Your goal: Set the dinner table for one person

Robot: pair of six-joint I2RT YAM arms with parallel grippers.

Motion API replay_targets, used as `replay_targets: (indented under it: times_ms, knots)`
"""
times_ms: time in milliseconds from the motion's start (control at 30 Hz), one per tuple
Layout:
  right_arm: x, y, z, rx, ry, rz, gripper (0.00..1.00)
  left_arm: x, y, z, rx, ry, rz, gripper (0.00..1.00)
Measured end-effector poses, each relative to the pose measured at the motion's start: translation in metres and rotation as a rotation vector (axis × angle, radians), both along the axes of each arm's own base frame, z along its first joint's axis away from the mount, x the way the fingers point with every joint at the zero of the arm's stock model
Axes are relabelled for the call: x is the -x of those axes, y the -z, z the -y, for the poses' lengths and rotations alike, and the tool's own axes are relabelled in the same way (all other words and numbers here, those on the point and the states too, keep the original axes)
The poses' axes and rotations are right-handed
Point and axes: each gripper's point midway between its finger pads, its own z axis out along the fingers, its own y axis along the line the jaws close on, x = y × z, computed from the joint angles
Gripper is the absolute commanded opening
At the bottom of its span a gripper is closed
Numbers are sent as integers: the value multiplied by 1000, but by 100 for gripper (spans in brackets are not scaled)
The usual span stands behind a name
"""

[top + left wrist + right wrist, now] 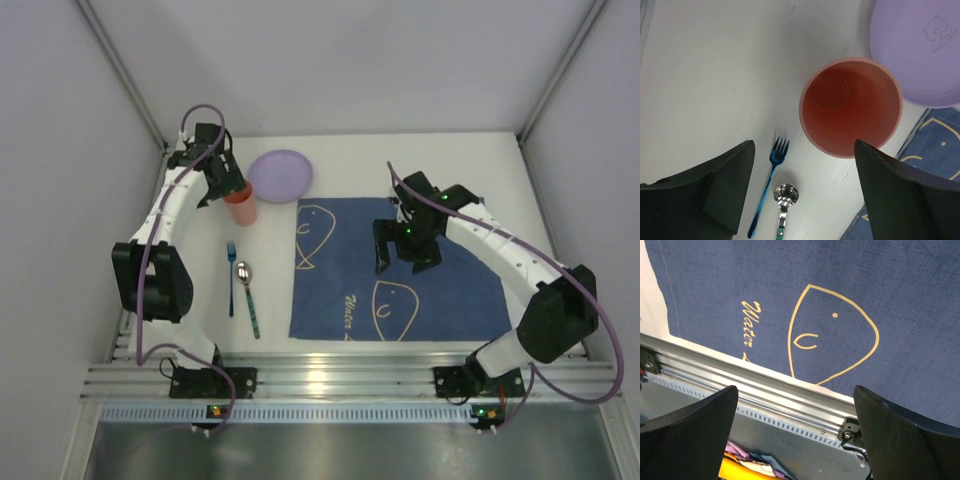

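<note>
The white dinner table (470,160) carries a blue fish-print cloth (340,270) at centre right. A purple plate (281,175) lies at the back, with an orange-pink cup (240,203) upright beside it on its left. A blue fork (231,275) and a spoon (247,295) with a green handle lie left of the cloth. My left gripper (222,185) is open and empty, above the cup's near-left side. In the left wrist view the cup (850,107) stands just beyond the fingers. My right gripper (405,250) is open and empty above the cloth.
An aluminium rail (350,375) runs along the table's near edge and also shows in the right wrist view (765,385). Grey walls close the table in at left, back and right. The left wrist view shows the plate (920,50), fork (767,187) and spoon (785,195).
</note>
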Motion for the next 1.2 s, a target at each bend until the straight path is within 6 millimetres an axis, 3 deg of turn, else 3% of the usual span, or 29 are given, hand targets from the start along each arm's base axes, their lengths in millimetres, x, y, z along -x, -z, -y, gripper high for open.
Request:
replay_targets:
  times_ms: [233,300,367,400,600,767,867,1000,1067,1100,1200]
  knots:
    - [8,-11,9,-26,42,40,100,-15,23,-7,-38,4,-19,60]
    - [10,-12,12,-27,55,47,100,-17,30,-10,-42,6,-24,38]
    - [12,-12,15,-25,69,48,100,-19,38,-11,-45,14,-31,7]
    - [13,-11,17,-24,78,46,100,-20,41,-12,-49,16,-35,0]
    - [11,-16,13,-46,87,42,100,-31,37,-6,-38,70,-15,0]
    - [-19,-57,-22,-182,51,94,100,-39,13,13,-27,144,23,0]
    - [-52,-89,-52,-283,27,149,100,-38,-11,38,-24,208,67,0]
    - [-97,-125,-91,-395,3,215,98,-26,-43,93,-18,337,121,0]
    - [-113,-131,-104,-424,5,224,97,-17,-55,119,-10,399,139,0]
    - [-120,-131,-109,-433,8,225,96,-8,-59,142,-4,451,144,0]
    - [-133,-122,-118,-436,22,207,92,14,-66,180,5,548,141,0]
